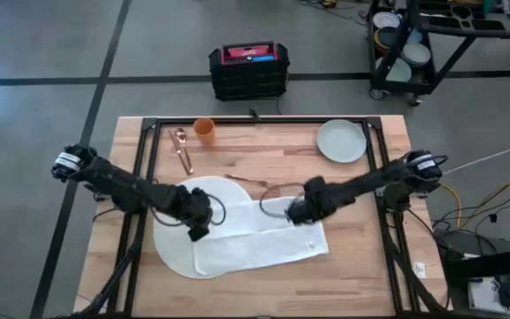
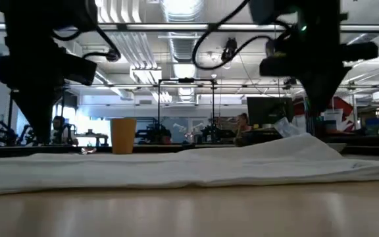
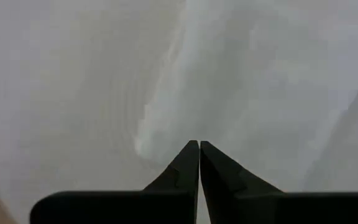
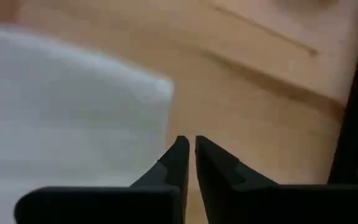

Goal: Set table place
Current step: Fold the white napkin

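Note:
The white mat (image 1: pixel 237 235) lies on the table (image 1: pixel 361 275), rounded at its left. Over its right part lies a straight-edged white napkin that reaches toward the table's right. The pale grey-green plate (image 1: pixel 341 140) sits on the wood at the far right. My left gripper (image 1: pixel 198 229) is shut and points down over the mat's left half, its tips by the edge of the napkin. My right gripper (image 1: pixel 294 213) is shut over bare wood just off the napkin's far corner (image 4: pixel 157 87), with nothing between its fingers. My left gripper points its shut tips down at the mat beside the napkin's edge. I cannot tell whether they touch the cloth, and no cloth shows between the fingers.
An orange cup (image 1: pixel 204 129) stands at the far left, with copper-coloured cutlery (image 1: pixel 182 149) lying beside it. Another thin utensil (image 1: pixel 248 182) lies on the wood behind the mat. The black frame rail (image 1: pixel 255 120) runs around the table. Bare wood lies to the right of the napkin.

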Controlling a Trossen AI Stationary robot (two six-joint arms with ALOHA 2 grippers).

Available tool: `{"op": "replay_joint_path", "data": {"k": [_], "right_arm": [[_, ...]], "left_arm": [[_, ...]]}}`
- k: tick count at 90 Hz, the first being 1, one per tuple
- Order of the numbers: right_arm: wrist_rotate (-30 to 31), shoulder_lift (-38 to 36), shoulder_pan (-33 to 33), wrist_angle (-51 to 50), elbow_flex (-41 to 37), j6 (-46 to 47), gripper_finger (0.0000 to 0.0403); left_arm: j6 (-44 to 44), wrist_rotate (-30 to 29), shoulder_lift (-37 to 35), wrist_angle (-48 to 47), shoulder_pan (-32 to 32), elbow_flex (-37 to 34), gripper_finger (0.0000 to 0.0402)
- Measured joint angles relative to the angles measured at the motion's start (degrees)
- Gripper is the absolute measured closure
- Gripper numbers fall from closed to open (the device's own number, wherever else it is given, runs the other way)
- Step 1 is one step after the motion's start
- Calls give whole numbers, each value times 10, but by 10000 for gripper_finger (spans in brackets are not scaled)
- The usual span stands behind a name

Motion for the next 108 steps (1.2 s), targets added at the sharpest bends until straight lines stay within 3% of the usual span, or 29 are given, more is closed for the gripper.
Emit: {"op": "replay_joint_path", "data": {"k": [22,41,49,90,108], "right_arm": [[-61,-40,-76,34,-35,-188,319],[-146,-53,-95,128,-93,-219,261],[-139,-56,-85,145,-102,-201,249],[-91,-54,-104,216,-110,-183,255],[-80,-50,-133,228,-148,-170,265]], "left_arm": [[-15,13,-45,-30,-7,0,376],[-36,8,-66,-48,-8,0,355],[-50,8,-72,-49,-8,0,349],[-85,11,-75,-49,-8,-1,326],[-85,11,-75,-48,-8,-1,321]]}}
